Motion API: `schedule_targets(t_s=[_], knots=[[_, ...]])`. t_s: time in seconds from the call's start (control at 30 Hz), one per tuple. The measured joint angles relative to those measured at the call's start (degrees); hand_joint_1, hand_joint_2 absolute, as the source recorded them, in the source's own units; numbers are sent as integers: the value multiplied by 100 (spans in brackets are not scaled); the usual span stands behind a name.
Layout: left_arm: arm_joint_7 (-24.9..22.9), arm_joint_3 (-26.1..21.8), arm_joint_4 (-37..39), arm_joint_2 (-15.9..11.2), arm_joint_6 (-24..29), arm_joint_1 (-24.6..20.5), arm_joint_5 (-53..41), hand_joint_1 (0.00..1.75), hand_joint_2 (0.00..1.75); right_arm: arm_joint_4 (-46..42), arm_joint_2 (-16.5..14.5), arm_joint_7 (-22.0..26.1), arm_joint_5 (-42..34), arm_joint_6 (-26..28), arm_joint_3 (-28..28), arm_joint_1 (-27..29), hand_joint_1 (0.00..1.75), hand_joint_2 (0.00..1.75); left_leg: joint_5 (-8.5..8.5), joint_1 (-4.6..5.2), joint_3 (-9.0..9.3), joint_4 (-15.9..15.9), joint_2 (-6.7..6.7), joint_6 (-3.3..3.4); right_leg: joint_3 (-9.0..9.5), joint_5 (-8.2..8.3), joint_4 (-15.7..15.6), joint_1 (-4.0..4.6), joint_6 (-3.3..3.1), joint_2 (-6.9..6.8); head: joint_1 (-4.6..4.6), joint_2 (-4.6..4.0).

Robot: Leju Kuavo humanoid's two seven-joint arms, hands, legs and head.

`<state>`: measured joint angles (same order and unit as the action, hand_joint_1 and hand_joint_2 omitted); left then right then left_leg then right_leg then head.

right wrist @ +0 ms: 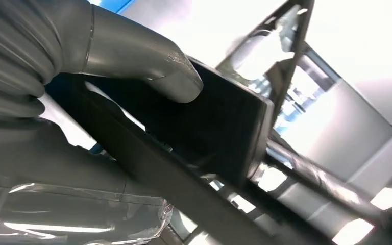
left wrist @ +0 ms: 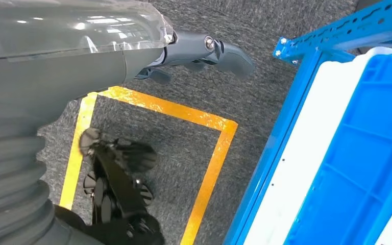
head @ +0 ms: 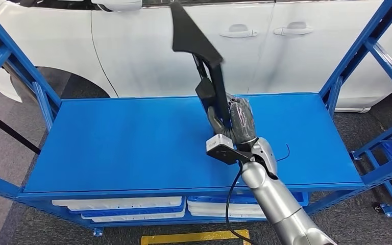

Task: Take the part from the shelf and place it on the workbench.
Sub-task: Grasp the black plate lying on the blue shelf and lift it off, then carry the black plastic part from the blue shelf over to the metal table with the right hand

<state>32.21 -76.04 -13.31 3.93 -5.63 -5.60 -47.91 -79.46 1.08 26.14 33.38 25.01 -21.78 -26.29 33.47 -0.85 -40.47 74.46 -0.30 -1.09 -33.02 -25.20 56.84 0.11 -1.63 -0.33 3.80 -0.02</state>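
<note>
My right hand grips a long black plastic part by its lower end and holds it upright above the blue workbench top. The part's broad pointed end rises toward the white car behind. In the right wrist view the thumb presses on a flat black panel of the part. My left hand hangs by my side over the grey carpet, its fingers loosely bent with nothing in them.
Blue frame posts stand at both ends of the bench. White and blue trays fill the level under the top. A white car is parked close behind. Yellow floor tape marks the carpet beside a blue crate.
</note>
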Motion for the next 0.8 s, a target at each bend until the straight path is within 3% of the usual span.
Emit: schedule_targets(t_s=[0.03, 0.07, 0.1, 0.17, 0.2, 0.33, 0.4, 0.47, 0.5, 0.53, 0.57, 0.67, 0.7, 0.8], knots=[[-2, 0, 0, -3, 1, -1, 0, 0, 175, -143, 19, 13, -3, -10, 3, 59, 175, 175, -77, 0, -9, 6, 0, 1, 2, -13, 15, 8, -2, 4, 1, 0], [-4, 0, 0, -5, 1, -4, 0, 0, 175, -263, 33, 35, -20, -22, 7, 103, 175, 175, -257, 1, 93, -227, 0, 11, 8, -30, 34, 13, 1, 9, 1, 0], [-5, 0, 0, -9, 2, -9, 0, 0, 175, -378, 46, 85, -85, -44, 14, 135, 175, 175, -491, 2, 275, -634, 2, 31, 14, -53, 59, 18, 10, 15, 1, 0], [-3, 1, -1, -18, 4, -34, 0, 0, 175, -603, 72, 303, -469, -191, 28, 174, 175, 175, -755, 21, 596, -1333, 3, 77, -7, -93, 118, 37, 43, 22, 0, 0], [1, 1, -1, -21, 9, -48, 1, 0, 175, -746, 86, 448, -791, -347, 37, 204, 175, 175, -788, 32, 662, -1507, 2, 97, -32, -102, 141, 43, 64, 22, -1, 0], [54, 3, 0, -27, 0, -70, 44, 0, 175, -1593, 131, 798, -2334, -1487, 73, 318, 175, 175, -796, 23, 667, -1605, -7, 187, -105, -163, 235, 28, 171, 29, -1, 0], [118, 3, -1, -29, -45, -78, 92, 0, 175, -1990, 148, 756, -3251, -2323, 92, 303, 175, 175, -812, 0, 688, -1640, -1, 228, -305, -427, 674, 5, 241, 36, -2, 0], [213, 1, -1, -36, -132, -73, 150, 0, 175, -2269, 163, 511, -4218, -3226, 93, 284, 175, 175, -808, -2, 690, -1641, 2, 240, -685, -762, 1440, -32, 294, 35, -2, 0], [262, 1, -1, -40, -185, -66, 174, 0, 175, -2353, 170, 329, -4627, -3624, 87, 282, 175, 175, -805, -3, 693, -1640, 1, 240, -837, -834, 1726, -55, 311, 34, -2, 0], [307, 0, -1, -43, -235, -58, 190, 0, 175, -2402, 178, 146, -4972, -3978, 67, 286, 175, 175, -802, -5, 698, -1638, -1, 237, -895, -795, 1813, -75, 323, 33, -2, 0], [335, 0, -1, -45, -274, -51, 195, 0, 175, -2434, 188, -10, -5250, -4279, 33, 297, 175, 175, -798, -10, 707, -1635, -5, 231, -834, -651, 1662, -91, 328, 32, -2, 0], [303, 0, -1, -53, -301, -41, 192, 0, 175, -2477, 243, -195, -5742, -4797, -122, 365, 175, 175, -781, -15, 728, -1616, -34, 180, -289, -114, 515, -100, 301, 38, -1, 0], [274, 0, -1, -61, -294, -37, 190, 0, 175, -2482, 266, -200, -5838, -4869, -165, 397, 175, 175, -778, -10, 723, -1611, -45, 147, -184, -45, 284, -89, 281, 44, -1, 0], [229, 0, -1, -82, -281, -11, 176, 0, 175, -2482, 325, -199, -5968, -4963, -241, 491, 175, 175, -786, -6, 708, -1624, -55, 31, -171, -14, 183, -60, 187, 58, 0, 0]])
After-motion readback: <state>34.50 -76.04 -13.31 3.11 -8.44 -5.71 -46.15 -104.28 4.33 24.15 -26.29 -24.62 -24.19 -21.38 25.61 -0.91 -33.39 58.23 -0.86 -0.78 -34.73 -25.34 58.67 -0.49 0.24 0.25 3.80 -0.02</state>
